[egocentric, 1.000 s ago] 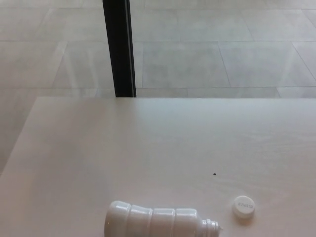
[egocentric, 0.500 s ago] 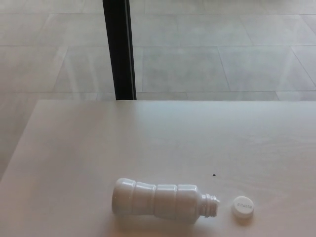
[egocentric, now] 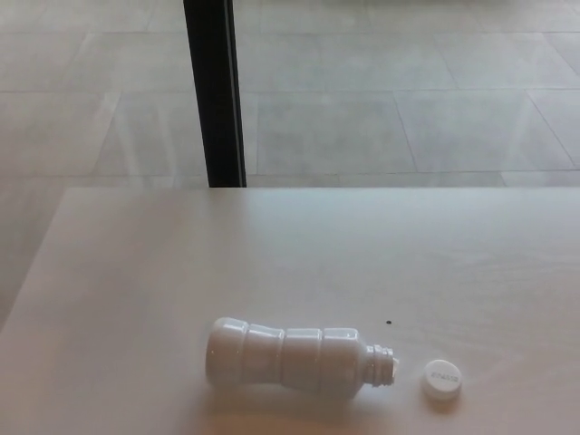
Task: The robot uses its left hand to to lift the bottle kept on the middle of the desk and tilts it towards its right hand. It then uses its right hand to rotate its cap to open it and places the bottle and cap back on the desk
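Observation:
A white ribbed bottle [egocentric: 290, 357] lies on its side on the pale desk [egocentric: 272, 254], near the front edge. Its open neck [egocentric: 385, 365] points to the right. The white cap [egocentric: 441, 379] lies flat on the desk just right of the neck, a small gap apart from it. Neither of my hands shows in the head view.
A black vertical post [egocentric: 214, 91] stands behind the desk's far edge, left of centre. Grey floor tiles [egocentric: 408, 100] lie beyond. A tiny dark speck [egocentric: 389, 321] marks the desk just above the bottle's neck.
The bottle has rolled away from the front edge and now shows in full. The view has also shifted slightly. The cap stays to the right of the neck.

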### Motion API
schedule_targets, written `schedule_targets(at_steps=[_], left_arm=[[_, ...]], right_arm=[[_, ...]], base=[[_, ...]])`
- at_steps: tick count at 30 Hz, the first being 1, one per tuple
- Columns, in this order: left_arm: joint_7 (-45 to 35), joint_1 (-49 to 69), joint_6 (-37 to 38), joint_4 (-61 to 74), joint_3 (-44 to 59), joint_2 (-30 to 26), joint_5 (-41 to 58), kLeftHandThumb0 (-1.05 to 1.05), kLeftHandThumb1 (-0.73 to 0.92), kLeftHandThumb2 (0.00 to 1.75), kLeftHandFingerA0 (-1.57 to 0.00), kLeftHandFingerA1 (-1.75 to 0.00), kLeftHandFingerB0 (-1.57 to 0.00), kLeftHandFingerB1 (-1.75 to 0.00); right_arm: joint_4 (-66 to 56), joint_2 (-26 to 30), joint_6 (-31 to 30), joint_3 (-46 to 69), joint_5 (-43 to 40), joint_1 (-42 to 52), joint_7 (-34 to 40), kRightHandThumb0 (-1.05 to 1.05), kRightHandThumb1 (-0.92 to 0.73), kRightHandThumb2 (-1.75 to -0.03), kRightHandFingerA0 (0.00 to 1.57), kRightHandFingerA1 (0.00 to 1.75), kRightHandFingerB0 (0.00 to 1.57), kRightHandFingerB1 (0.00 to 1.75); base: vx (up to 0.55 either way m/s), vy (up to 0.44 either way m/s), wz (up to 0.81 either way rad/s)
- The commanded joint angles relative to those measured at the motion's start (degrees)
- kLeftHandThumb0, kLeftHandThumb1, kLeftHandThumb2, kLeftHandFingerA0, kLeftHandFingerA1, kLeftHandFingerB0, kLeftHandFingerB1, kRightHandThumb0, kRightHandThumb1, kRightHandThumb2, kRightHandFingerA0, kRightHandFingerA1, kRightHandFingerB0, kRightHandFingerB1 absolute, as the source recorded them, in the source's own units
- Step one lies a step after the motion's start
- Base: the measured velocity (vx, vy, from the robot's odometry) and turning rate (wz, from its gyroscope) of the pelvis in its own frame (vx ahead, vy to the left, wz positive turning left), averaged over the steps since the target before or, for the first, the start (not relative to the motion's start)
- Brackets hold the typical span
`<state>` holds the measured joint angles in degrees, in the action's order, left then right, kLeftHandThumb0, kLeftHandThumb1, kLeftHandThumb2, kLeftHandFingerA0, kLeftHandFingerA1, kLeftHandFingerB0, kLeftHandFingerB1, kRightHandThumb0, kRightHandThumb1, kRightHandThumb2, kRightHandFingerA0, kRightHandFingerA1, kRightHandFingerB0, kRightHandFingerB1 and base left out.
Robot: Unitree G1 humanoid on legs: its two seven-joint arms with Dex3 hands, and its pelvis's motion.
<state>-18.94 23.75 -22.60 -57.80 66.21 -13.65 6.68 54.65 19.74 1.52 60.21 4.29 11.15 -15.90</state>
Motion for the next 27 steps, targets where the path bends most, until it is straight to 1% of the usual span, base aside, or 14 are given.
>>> schedule_targets(at_steps=[1, 2, 3, 4, 5, 6, 7, 12, 13, 14, 15, 23, 25, 27], left_arm=[[-3.83, 4.98, 25.34, -6.99, -14.49, -4.13, -6.37, -0.38, 0.58, 1.13, -0.05, -0.57, -0.02, -0.53], [-3.54, 5.13, 24.07, -7.28, -14.64, -4.63, -6.04, -0.76, 0.86, 0.65, -0.10, -0.62, -0.17, -0.49], [-3.66, 5.42, 24.17, -7.75, -15.28, -5.09, -6.09, -0.39, 0.53, 1.11, -0.05, -0.56, 0.00, -0.51], [-3.26, 5.43, 24.35, -8.15, -15.69, -5.46, -6.09, -0.77, 0.87, 0.65, -0.10, -0.60, -0.17, -0.46], [-3.61, 5.22, 24.99, -8.94, -15.58, -5.66, -4.85, -0.38, 0.54, 1.10, -0.05, -0.57, 0.00, -0.51], [-3.64, 5.22, 25.20, -9.17, -15.80, -5.75, -4.51, -0.38, 0.54, 1.10, -0.05, -0.57, 0.00, -0.51], [-2.06, 4.97, 25.18, -9.54, -16.99, -6.02, -5.23, -0.76, 0.86, 0.66, -0.14, -0.61, -0.20, -0.48], [-1.94, 4.37, 26.69, -9.30, -18.90, -5.92, -3.78, -0.75, 0.88, 0.66, -0.16, -0.68, -0.19, -0.51], [-1.54, 4.26, 26.87, -9.84, -20.56, -6.43, -4.67, -0.79, 0.88, 0.66, -0.27, -0.68, -0.25, -0.51], [-1.29, 4.11, 26.00, -10.14, -20.95, -6.75, -4.42, -0.80, 0.87, 0.66, -0.30, -0.68, -0.26, -0.51], [-1.30, 4.08, 26.02, -10.39, -21.25, -6.97, -4.10, -0.79, 0.88, 0.66, -0.25, -0.69, -0.22, -0.51], [-1.03, 4.49, 28.67, -11.76, -23.78, -7.56, -1.48, -0.79, 0.88, 0.66, -0.30, -0.69, -0.26, -0.51], [-0.77, 3.70, 28.95, -12.55, -24.54, -8.10, -1.14, -0.76, 0.89, 0.66, -0.21, -0.69, -0.23, -0.51], [-0.60, 3.19, 28.44, -12.95, -24.20, -8.10, 0.38, -0.77, 0.87, 0.66, -0.24, -0.69, -0.24, -0.51]], right_arm=[[6.19, -1.48, 1.92, -3.73, -5.61, 2.57, 1.16, -0.79, -0.57, -0.93, 0.10, 0.68, 0.16, 0.60], [6.57, -1.41, 2.56, -3.99, -5.57, 2.75, 0.97, -0.79, -0.57, -0.94, 0.10, 0.68, 0.18, 0.60], [6.81, -1.32, 2.64, -4.11, -5.73, 2.83, 0.86, -0.80, -0.56, -0.93, 0.08, 0.68, 0.15, 0.60], [6.82, -1.37, 2.74, -4.19, -5.92, 2.85, 0.64, -0.80, -0.56, -0.93, 0.09, 0.69, 0.17, 0.61], [6.53, -1.48, 2.80, -4.47, -6.13, 3.00, 0.58, -0.80, -0.56, -0.93, 0.09, 0.69, 0.15, 0.60], [6.58, -1.45, 2.85, -4.57, -6.22, 3.02, 0.60, -0.80, -0.56, -0.93, 0.09, 0.69, 0.15, 0.60], [7.02, -1.25, 2.96, -4.69, -6.36, 2.93, 0.52, -0.80, -0.56, -0.93, 0.08, 0.69, 0.13, 0.59], [7.29, -1.10, 3.31, -6.01, -6.37, 2.94, 0.93, -0.79, -0.57, -0.93, 0.11, 0.70, 0.14, 0.60], [7.64, -1.10, 3.96, -6.16, -6.86, 2.94, 0.07, -0.80, -0.57, -0.92, 0.09, 0.69, 0.11, 0.60], [7.81, -1.02, 4.23, -6.44, -6.97, 3.02, -0.37, -0.80, -0.58, -0.92, 0.09, 0.69, 0.11, 0.59], [7.86, -1.02, 4.31, -6.61, -7.17, 3.06, -0.67, -0.78, -0.58, -0.93, 0.09, 0.69, 0.11, 0.59], [8.28, -0.82, 4.71, -8.54, -8.63, 3.11, -0.14, -0.79, -0.57, -0.92, 0.09, 0.69, 0.11, 0.59], [8.59, -0.79, 4.89, -9.32, -9.04, 2.84, 0.01, -0.80, -0.57, -0.92, 0.08, 0.69, 0.11, 0.59], [8.72, -0.67, 5.09, -9.92, -9.71, 2.94, 0.02, -0.79, -0.57, -0.93, 0.09, 0.69, 0.15, 0.60]], base=[[0.00, 0.000, 0.00], [0.00, 0.000, 0.00], [0.00, 0.000, 0.00], [0.00, 0.000, 0.00], [0.00, 0.000, 0.00], [0.00, 0.000, 0.00], [0.00, 0.000, 0.00], [0.00, 0.000, 0.00], [0.00, 0.000, 0.00], [0.00, 0.000, 0.00], [0.00, 0.000, 0.00], [0.00, 0.000, 0.00], [0.00, 0.000, 0.00], [0.00, 0.000, 0.00]])
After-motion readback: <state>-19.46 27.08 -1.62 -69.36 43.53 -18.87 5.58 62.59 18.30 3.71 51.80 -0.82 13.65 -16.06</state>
